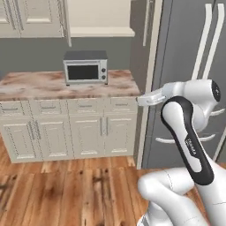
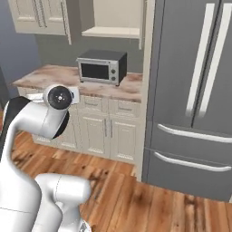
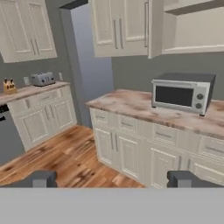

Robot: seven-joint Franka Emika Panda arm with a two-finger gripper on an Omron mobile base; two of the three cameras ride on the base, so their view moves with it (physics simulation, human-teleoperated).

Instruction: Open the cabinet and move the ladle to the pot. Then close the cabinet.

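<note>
Left base view: a silver box-shaped microwave (image 1: pixel 85 67) sits on the mottled pink-brown stone counter (image 1: pixel 39 84). Above and just right of it, the cream upper wall cabinet (image 1: pixel 100 17) stands open, its door (image 1: pixel 67 22) edge-on.

Right base view: the open cabinet is directly above the microwave, its bare cream shelf (image 2: pixel 111 31) showing.

Hand view: the two-finger gripper (image 3: pixel 111 179) has its dark tips spread wide, holding nothing. The cabinet lies above the microwave. A silver toaster (image 3: pixel 42 78) sits far left of it.
</note>
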